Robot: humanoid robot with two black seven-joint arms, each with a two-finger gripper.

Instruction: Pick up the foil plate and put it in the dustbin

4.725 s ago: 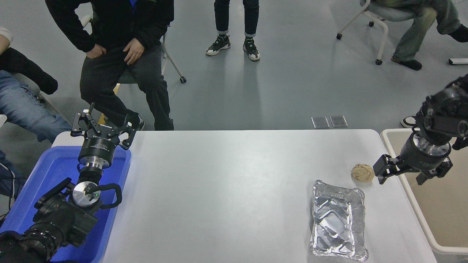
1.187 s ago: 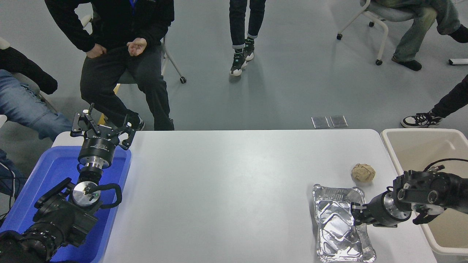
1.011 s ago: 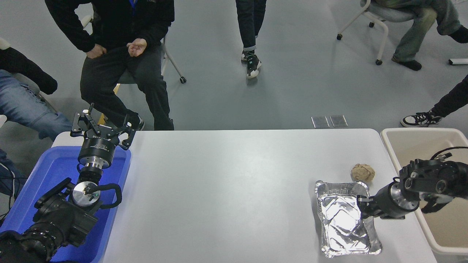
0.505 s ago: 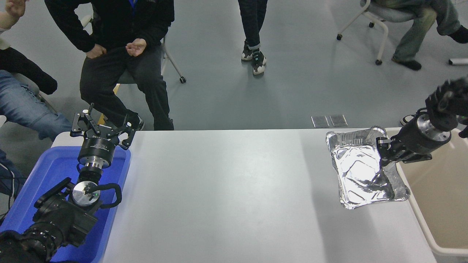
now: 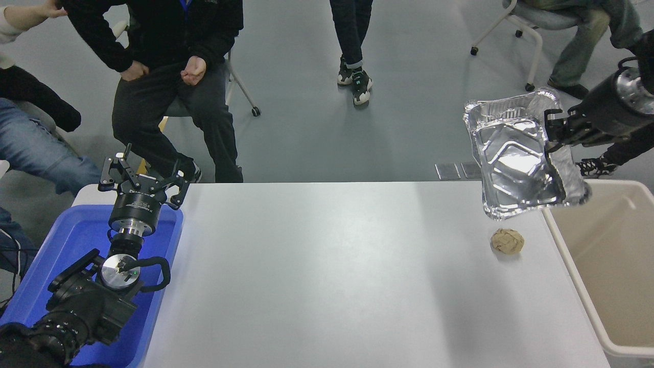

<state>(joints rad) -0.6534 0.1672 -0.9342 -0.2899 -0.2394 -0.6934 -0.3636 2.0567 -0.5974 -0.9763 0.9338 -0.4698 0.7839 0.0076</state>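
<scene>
The shiny foil plate (image 5: 516, 158) hangs high in the air above the table's far right corner, tilted with its hollow toward me. My right gripper (image 5: 553, 134) comes in from the right edge and is shut on the plate's right rim. The beige dustbin (image 5: 572, 266) stands against the table's right side, below and to the right of the plate; only its left wall and part of its inside show. My left gripper (image 5: 140, 174) is parked at the lower left, open, above the far end of a blue tub.
A crumpled tan paper ball (image 5: 507, 240) lies on the white table (image 5: 327, 276) near its right edge, just under the plate. The blue tub (image 5: 66, 245) sits at the left. Several people sit or stand beyond the table's far side.
My right gripper closed on the plate's rim on the table and has lifted it up and away to the right, well off the surface. The paper ball shows again. The left arm has not moved.
</scene>
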